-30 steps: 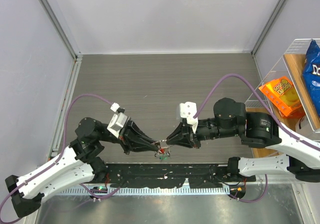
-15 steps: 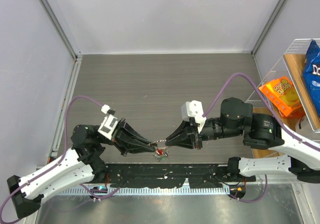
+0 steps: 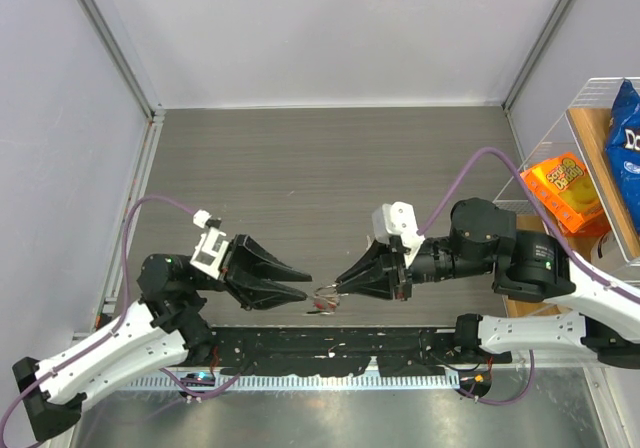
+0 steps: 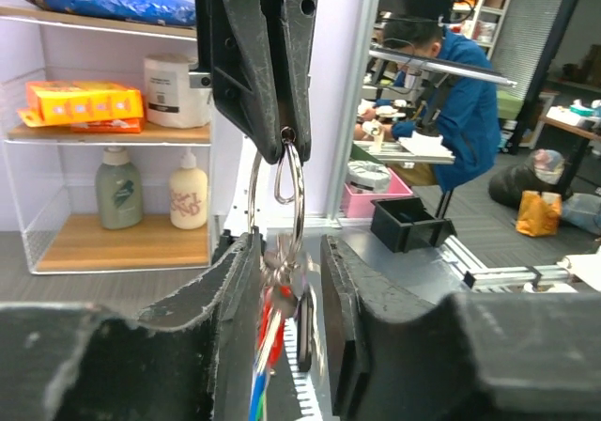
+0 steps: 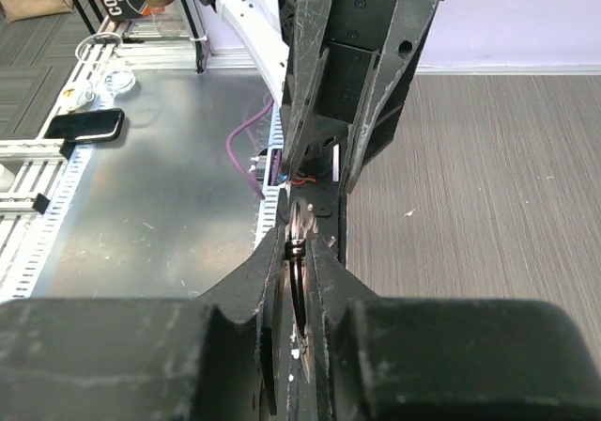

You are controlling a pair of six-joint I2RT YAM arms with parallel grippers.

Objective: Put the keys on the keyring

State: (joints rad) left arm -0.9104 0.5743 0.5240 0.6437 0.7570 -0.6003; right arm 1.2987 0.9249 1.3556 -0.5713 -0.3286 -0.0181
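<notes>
My right gripper [image 3: 338, 288] is shut on the thin silver keyring [image 3: 326, 292] and holds it above the table's near edge. In the left wrist view the right gripper [image 4: 285, 144] comes down from the top and the keyring [image 4: 300, 195] hangs from its tips. The keys [image 4: 270, 313], blurred, with red, blue and green heads, dangle from the ring between my left fingers. My left gripper [image 3: 302, 290] is open, with the keys in its gap [image 4: 288, 244] but not pinched. In the right wrist view the keyring [image 5: 297, 271] sits edge-on between my shut fingers [image 5: 272, 261].
A wire shelf [image 3: 540, 173] at the right edge holds an orange packet [image 3: 565, 193] and a blue bag [image 3: 625, 118]. A black rail [image 3: 340, 350] runs along the near edge under the grippers. Grey walls close the left, far and right sides.
My left arm has risen slightly and its jaws have come off the ring and opened. My right gripper has risen slightly, still holding the ring; the keys swing.
</notes>
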